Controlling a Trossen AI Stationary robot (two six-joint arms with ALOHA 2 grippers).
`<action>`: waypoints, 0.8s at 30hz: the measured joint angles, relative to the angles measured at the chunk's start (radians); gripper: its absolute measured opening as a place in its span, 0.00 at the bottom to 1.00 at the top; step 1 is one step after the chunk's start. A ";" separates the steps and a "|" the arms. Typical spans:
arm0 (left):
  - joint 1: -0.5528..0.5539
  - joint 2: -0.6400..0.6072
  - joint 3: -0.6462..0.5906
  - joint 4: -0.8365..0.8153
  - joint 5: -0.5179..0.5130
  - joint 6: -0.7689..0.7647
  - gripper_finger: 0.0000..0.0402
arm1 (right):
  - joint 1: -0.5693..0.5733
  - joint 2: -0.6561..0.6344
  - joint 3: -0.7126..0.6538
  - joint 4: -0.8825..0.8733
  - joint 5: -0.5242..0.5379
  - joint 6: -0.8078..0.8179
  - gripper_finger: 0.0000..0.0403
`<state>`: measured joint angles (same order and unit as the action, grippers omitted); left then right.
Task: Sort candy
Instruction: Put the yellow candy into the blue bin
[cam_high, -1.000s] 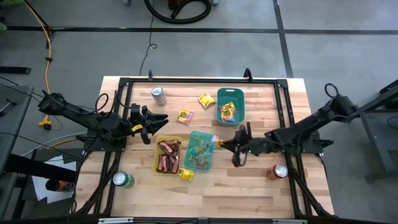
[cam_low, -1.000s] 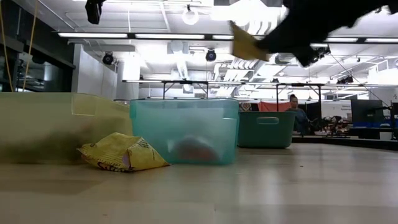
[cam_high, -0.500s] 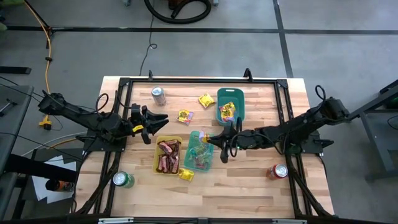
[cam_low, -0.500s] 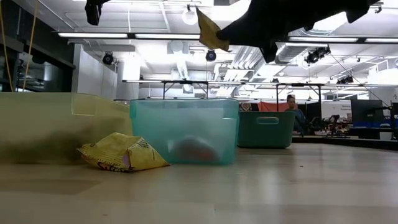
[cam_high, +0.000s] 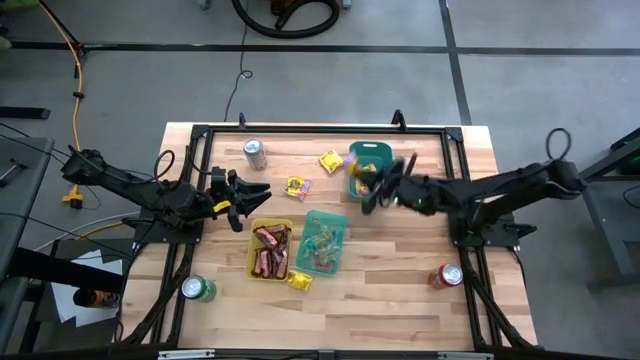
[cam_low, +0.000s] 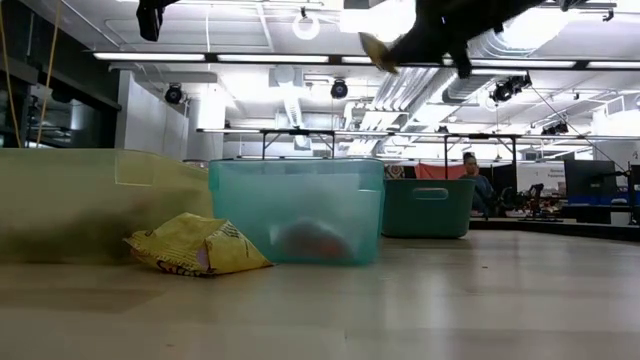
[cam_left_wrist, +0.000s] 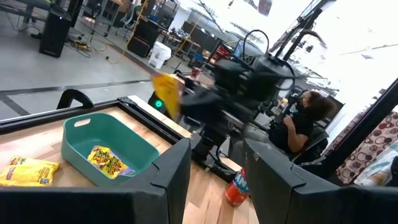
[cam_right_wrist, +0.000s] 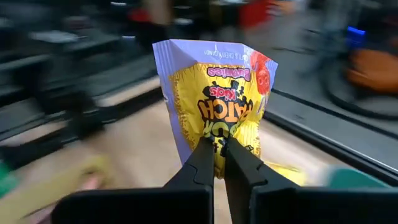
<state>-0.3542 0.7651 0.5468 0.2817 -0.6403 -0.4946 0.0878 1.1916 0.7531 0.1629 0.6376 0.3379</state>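
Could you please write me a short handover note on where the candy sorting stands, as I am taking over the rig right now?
Right gripper: shut on a yellow candy packet, in the air over the dark teal tray.
Left gripper: part open, holds nothing, waiting by the yellow tray.
Done: red-brown bars lie in the yellow tray, small pale pieces in the light teal tray, one yellow packet in the dark teal tray.
Left: drop the held packet; three yellow packets are loose on the table, at and.
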 joint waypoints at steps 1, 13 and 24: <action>0.000 0.000 0.000 0.000 0.000 0.000 0.33 | -0.033 -0.018 0.000 -0.057 0.015 0.029 0.01; 0.000 0.000 0.000 0.007 0.001 -0.002 0.33 | -0.336 0.083 -0.010 -0.417 -0.137 0.395 0.09; 0.000 0.000 0.000 0.006 0.026 -0.001 0.33 | -0.363 0.130 0.019 -0.428 -0.268 0.337 0.47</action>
<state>-0.3546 0.7654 0.5468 0.2878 -0.6143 -0.4958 -0.2756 1.3214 0.7724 -0.2651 0.3693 0.6747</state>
